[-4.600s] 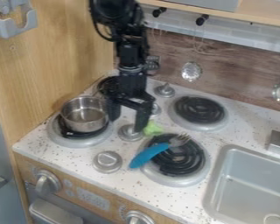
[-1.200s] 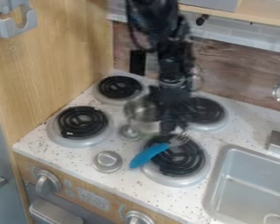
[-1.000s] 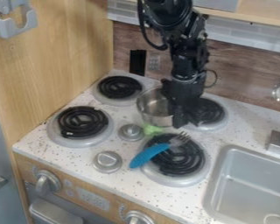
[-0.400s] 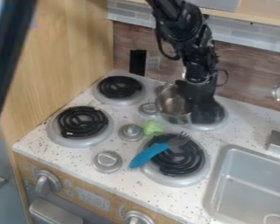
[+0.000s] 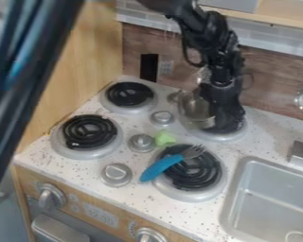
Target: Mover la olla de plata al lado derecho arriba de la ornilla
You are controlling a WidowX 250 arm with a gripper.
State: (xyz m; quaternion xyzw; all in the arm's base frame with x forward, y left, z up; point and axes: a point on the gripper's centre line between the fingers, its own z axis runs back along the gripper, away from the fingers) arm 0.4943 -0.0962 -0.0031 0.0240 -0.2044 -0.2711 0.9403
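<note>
My gripper [image 5: 225, 118] hangs over the right part of the back right burner [image 5: 225, 137], shut on the right side of the silver pot [image 5: 193, 109]. The pot is slightly tilted and overlaps the left part of that burner. Whether its base touches the burner I cannot tell, and the gripper covers its right side.
A blue-handled fork [image 5: 162, 168] lies across the front right burner [image 5: 197, 177], beside a light green piece [image 5: 164, 138]. Knobs [image 5: 141, 142] stand between the burners. The sink [image 5: 268, 203] is at the right. A dark blurred bar [image 5: 27, 71] crosses the upper left.
The pot went from the front left burner to the back right one along with my gripper, most recently shifting a little right. The dark bar came into view at the left.
</note>
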